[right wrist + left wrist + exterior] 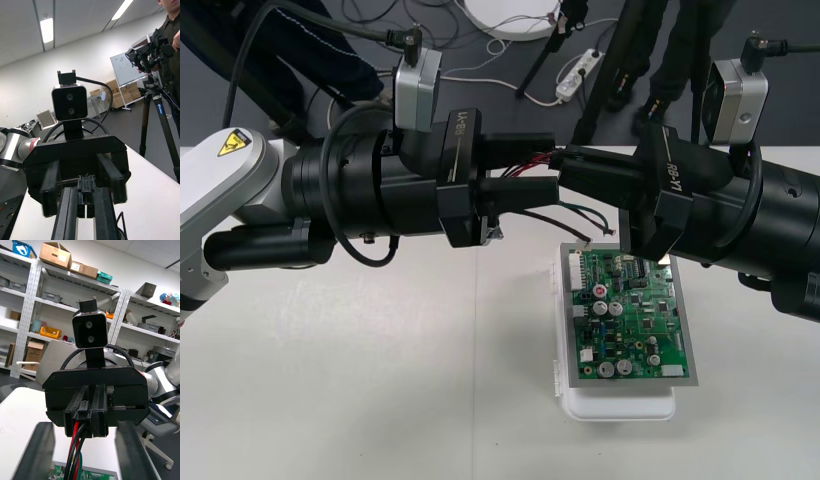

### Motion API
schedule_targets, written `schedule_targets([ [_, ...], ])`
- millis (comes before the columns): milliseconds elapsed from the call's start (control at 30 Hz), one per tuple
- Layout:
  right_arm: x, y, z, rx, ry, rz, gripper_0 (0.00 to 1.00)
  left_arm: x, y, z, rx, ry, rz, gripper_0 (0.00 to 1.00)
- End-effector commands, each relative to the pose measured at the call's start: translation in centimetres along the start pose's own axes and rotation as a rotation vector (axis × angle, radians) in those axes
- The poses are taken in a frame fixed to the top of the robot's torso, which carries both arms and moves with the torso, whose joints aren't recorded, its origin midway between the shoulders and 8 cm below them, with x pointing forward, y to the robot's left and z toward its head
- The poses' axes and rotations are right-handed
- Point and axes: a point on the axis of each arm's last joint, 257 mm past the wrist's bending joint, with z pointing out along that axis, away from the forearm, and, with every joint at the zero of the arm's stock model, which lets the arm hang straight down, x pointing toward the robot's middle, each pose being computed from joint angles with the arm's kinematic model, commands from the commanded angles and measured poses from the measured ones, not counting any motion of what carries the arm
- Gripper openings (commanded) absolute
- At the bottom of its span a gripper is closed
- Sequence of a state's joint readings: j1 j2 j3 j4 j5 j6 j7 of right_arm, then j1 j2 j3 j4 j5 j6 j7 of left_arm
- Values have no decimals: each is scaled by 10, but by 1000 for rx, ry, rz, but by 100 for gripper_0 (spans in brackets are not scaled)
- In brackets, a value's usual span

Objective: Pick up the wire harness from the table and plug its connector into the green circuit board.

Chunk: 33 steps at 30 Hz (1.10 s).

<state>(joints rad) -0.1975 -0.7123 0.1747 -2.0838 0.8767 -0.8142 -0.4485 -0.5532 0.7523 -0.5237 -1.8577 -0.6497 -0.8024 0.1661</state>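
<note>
Above the table my two grippers meet tip to tip. My right gripper is shut on the harness's small black plug, which sits between its fingers. Red and black wires hang down from the plug. My left gripper is open, and its fingers stand wide apart on either side of the plug and the right gripper's tips. In the front view the wires show between the left fingers. A green wire trails down towards the far corner of the green circuit board, which rests on its white base.
The board lies on the table right of centre, below my right arm. Pale bare table stretches to its left and front. Tripod legs, cables and a power strip lie on the dark floor beyond the far edge.
</note>
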Motion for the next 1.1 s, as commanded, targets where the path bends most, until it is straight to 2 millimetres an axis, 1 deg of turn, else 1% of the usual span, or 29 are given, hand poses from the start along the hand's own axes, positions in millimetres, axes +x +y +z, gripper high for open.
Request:
schedule_targets([
  [33,-9,11,7,-37,7,-20,0,-12,6,4,-12,8,-1,0],
  [833,-10,11,7,-34,1,-13,0,-12,8,4,-18,4,0,0],
  [867,-10,11,7,-34,2,-11,1,-12,7,4,-17,4,1,0],
  [900,-10,11,7,-34,1,-10,6,-12,7,4,-17,4,1,0],
  [933,-10,11,7,-35,2,-10,31,-12,7,4,-17,4,1,0],
  [967,-10,10,7,-33,0,-6,60,-12,8,4,-18,4,1,0],
  [1000,-10,10,7,-34,3,-4,73,-12,7,4,-17,4,1,0],
  [1033,-10,11,7,-35,2,-2,97,-12,8,4,-18,4,1,0],
  [1067,-10,11,7,-33,1,2,100,-12,7,4,-17,4,1,0],
  [1100,-10,11,7,-33,1,3,100,-12,7,4,-17,4,1,0],
])
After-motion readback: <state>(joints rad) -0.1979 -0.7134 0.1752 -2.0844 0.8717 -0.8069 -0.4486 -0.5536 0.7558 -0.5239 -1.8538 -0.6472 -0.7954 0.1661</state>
